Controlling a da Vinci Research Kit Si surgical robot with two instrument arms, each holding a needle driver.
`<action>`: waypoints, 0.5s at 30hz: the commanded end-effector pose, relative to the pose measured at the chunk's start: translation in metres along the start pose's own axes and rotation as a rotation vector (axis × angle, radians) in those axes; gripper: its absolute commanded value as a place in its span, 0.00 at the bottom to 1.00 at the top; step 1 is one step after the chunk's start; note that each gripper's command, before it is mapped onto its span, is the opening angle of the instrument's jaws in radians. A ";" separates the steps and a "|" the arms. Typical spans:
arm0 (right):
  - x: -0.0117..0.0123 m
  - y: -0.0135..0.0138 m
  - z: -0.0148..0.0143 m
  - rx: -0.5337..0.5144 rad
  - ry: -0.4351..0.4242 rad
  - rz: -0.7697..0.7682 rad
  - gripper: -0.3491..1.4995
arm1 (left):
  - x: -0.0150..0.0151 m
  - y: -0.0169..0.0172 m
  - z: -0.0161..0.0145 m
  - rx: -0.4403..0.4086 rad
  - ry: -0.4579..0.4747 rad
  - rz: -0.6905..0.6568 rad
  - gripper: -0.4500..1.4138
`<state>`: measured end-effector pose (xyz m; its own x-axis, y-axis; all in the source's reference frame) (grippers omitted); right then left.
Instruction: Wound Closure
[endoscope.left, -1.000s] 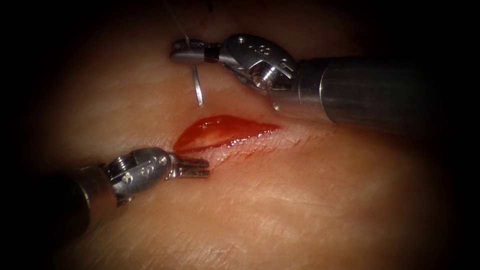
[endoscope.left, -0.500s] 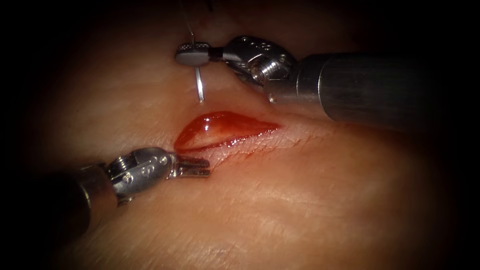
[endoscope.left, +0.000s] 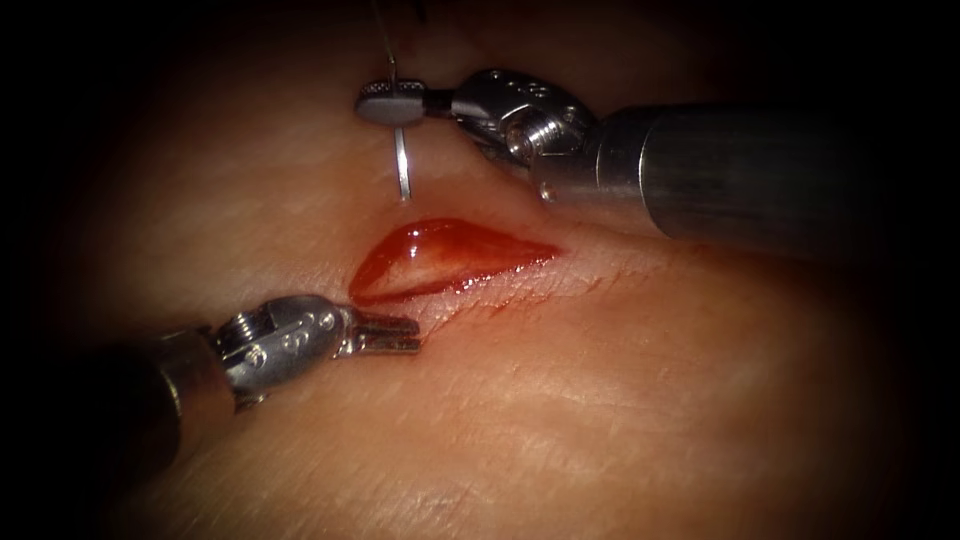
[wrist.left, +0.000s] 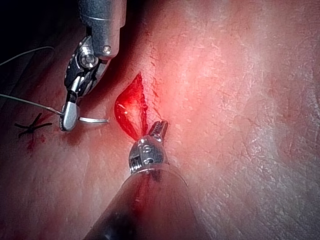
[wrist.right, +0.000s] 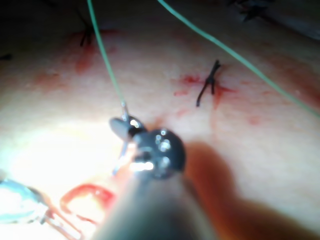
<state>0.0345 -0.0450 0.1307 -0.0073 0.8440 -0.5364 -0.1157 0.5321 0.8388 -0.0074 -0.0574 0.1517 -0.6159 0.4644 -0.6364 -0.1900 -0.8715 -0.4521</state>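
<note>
The right arm's steel needle driver (endoscope.left: 392, 103) has its jaws pressed together on the curved steel needle (endoscope.left: 402, 172), gripping it near the thread end. The needle's free length points down towards 6 o'clock in the endoscope view, its tip just above the upper edge of the cut and in the tissue. A thin pale green thread (endoscope.left: 385, 45) runs from the held end of the needle up towards 12 o'clock. In the left wrist view this tool (wrist.left: 69, 115) holds the needle (wrist.left: 94, 120) beside the cut, with the thread (wrist.left: 27, 101) trailing away from it.

The left arm's steel needle driver (endoscope.left: 395, 335) lies at 7 o'clock from the open red lens-shaped cut (endoscope.left: 440, 255), its jaws slightly spread and holding nothing, the tips just beside the cut's left end.

The pale pink pork tissue (endoscope.left: 620, 400) has glossy red fluid (endoscope.left: 425, 238) pooled in the cut. A finished dark stitch knot (wrist.left: 32, 125) sits on the tissue beyond the right tool.
</note>
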 end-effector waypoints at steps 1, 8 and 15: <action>0.0002 0.0004 0.0009 0.009 0.004 0.007 0.00 | -0.0001 -0.0004 0.0007 -0.001 0.001 0.002 0.25; -0.0004 0.0002 0.0010 0.055 -0.002 0.099 0.00 | -0.0001 -0.0004 0.0007 -0.001 0.001 0.002 0.25; -0.0010 -0.0003 0.0011 0.090 -0.020 0.221 0.00 | -0.0001 -0.0004 0.0007 -0.001 0.001 0.002 0.25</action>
<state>0.0350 -0.0465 0.1308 -0.0022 0.9447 -0.3279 -0.0239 0.3278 0.9444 -0.0074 -0.0574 0.1517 -0.6156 0.4643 -0.6367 -0.1894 -0.8715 -0.4523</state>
